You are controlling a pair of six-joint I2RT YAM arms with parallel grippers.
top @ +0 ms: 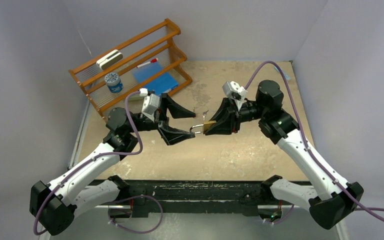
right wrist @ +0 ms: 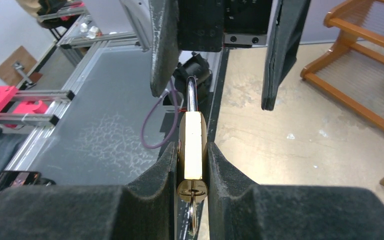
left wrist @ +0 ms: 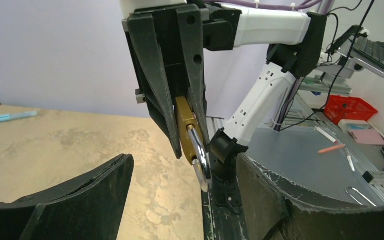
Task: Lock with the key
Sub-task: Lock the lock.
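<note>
Jaws of right arm [top: 310, 155] around padlock [right wrist: 192, 145], left arm's [top: 80, 175] wide, facing.

— What sort of place was it?
— A robotics lab: a left arm [top: 80, 175] and a right arm [top: 315, 162] were bolted to a table [top: 260, 155] walled by white panels [top: 25, 60].
— And around it?
— Aluminium framing [right wrist: 35, 92], a red bin [left wrist: 352, 107], a keyboard [left wrist: 380, 50].

padlock [right wrist: 192, 142]: glossy brass, polished steel shackle [right wrist: 191, 95] | right tool [right wrist: 192, 152]: matt black grainy plastic | rack [top: 174, 29]: varnished wood
</note>
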